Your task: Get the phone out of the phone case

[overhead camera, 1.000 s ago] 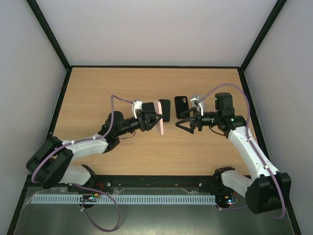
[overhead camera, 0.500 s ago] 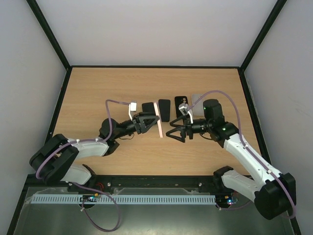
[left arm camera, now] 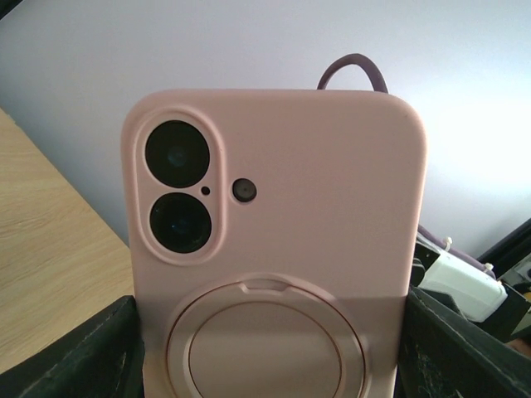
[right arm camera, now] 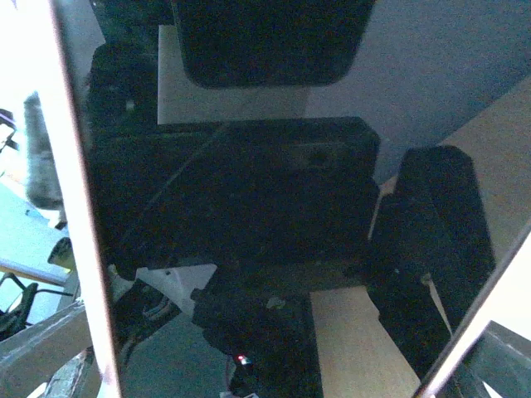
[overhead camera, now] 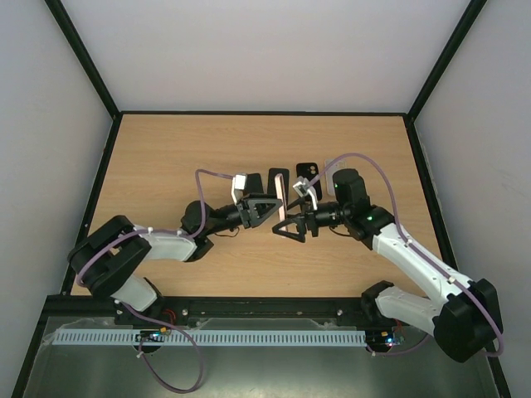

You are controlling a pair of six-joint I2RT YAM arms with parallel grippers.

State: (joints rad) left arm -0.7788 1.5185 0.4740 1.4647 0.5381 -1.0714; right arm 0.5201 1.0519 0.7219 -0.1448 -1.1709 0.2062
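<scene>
Top view: you see the left gripper (overhead camera: 270,209) clamped on the pink silicone phone case (overhead camera: 282,204), held edge-on above the wooden table (overhead camera: 166,166), and the right gripper (overhead camera: 288,224) just beside it, jaws spread wide and empty. Left wrist view: the case's back, with twin lens cutouts and a ring, sits between two black fingers (left arm camera: 83,356). Right wrist view: the glossy black phone screen (right arm camera: 249,207), pink-rimmed, fills your frame.

We are reading no text, label, brand, number or sign anywhere: the phone case (left arm camera: 274,232) is showing only plain pink with lenses and a ring, and the phone (right arm camera: 249,207) is showing only dark reflections.
</scene>
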